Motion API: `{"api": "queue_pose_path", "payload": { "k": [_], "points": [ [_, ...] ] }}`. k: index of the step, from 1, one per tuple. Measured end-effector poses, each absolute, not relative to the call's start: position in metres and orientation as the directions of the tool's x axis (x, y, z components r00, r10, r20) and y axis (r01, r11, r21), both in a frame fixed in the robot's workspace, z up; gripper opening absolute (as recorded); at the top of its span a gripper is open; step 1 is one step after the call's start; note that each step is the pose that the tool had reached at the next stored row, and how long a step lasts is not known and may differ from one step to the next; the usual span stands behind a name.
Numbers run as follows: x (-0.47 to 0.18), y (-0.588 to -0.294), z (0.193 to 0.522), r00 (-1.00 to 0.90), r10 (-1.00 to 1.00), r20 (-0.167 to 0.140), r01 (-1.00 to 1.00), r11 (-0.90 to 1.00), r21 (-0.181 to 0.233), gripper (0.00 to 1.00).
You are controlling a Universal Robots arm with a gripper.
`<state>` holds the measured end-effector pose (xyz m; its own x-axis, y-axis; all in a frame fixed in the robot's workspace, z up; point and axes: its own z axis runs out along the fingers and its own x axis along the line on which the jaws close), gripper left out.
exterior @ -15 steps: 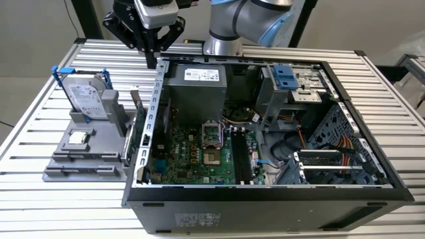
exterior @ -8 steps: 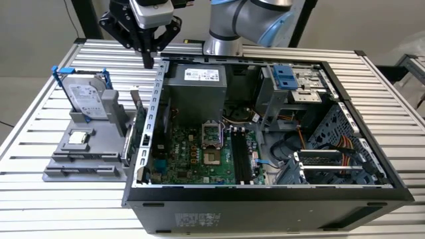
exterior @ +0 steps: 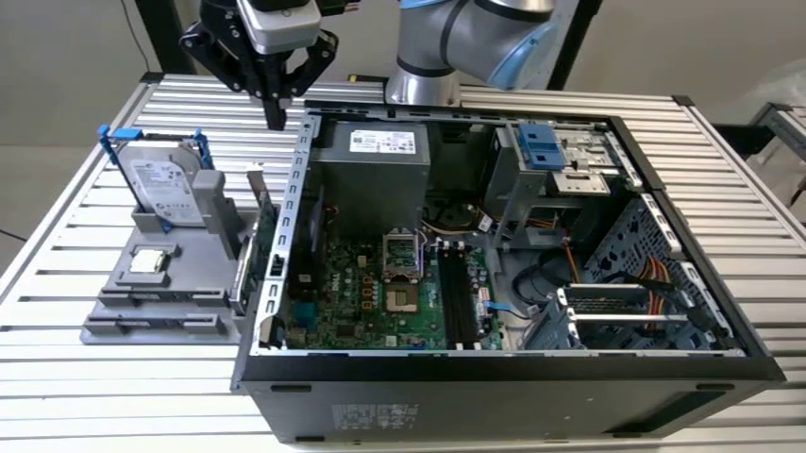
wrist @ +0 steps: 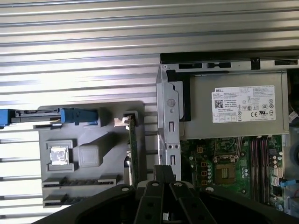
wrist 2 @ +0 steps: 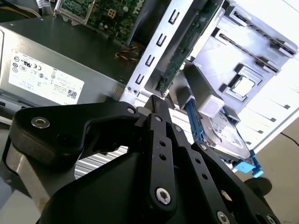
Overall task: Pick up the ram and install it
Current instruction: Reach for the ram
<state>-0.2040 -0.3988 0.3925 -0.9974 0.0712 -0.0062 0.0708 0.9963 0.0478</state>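
A: Resting on a slatted metal table (exterior: 113,396), nearest of all: an open computer case (exterior: 504,382), laid on its side. Why that way?

B: Likely to turn the green board (exterior: 359,293) and its long black slots (exterior: 456,302) upward, open to a reach from above.

A: And on the exterior view's left of it?

B: Sitting there, a grey tray (exterior: 164,319), just beside the case wall. Seems meant to keep each part in a seat of its own: small square chip (exterior: 151,260) flat in a recess, hard drive (exterior: 166,189) upright in a blue-handled bracket at the far end.

A: Where to find the ram (exterior: 263,215)?

B: Propped on its long edge in a slot across the tray's near end, in front of the chip, not yet in the case. Stood up like that, presumably, to leave a top edge free for pinching. Edge-on as a thin dark strip in the first wrist view.

A: And the gripper (exterior: 275,121)?

B: Hanging over the far left corner of the case, above and beyond the ram, touching nothing. With fingers (wrist: 160,176) pressed together to a point, gripping nothing.

A: Farther back?

B: Base of the arm (exterior: 422,87) at the table's far edge, behind the case; past that, bare grey floor (exterior: 63,85).
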Motion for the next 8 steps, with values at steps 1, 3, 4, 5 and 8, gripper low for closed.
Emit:
{"api": "queue_pose_path", "payload": {
  "k": [1,3,4,5,8],
  "points": [
    [-0.2044,-0.3988,0.3925,-0.997,0.071,-0.006,0.071,0.996,0.048,0.0],
    [-0.2053,-0.3988,0.3926,-0.997,0.071,-0.005,0.071,0.996,0.048,0.0],
    [-0.2056,-0.3988,0.3925,-0.997,0.071,-0.005,0.071,0.996,0.048,0.0],
    [-0.2059,-0.3988,0.3925,-0.997,0.071,-0.005,0.071,0.996,0.048,0.0],
    [-0.2069,-0.3988,0.3925,-0.997,0.071,-0.003,0.071,0.996,0.048,0.0]
  ]
}}
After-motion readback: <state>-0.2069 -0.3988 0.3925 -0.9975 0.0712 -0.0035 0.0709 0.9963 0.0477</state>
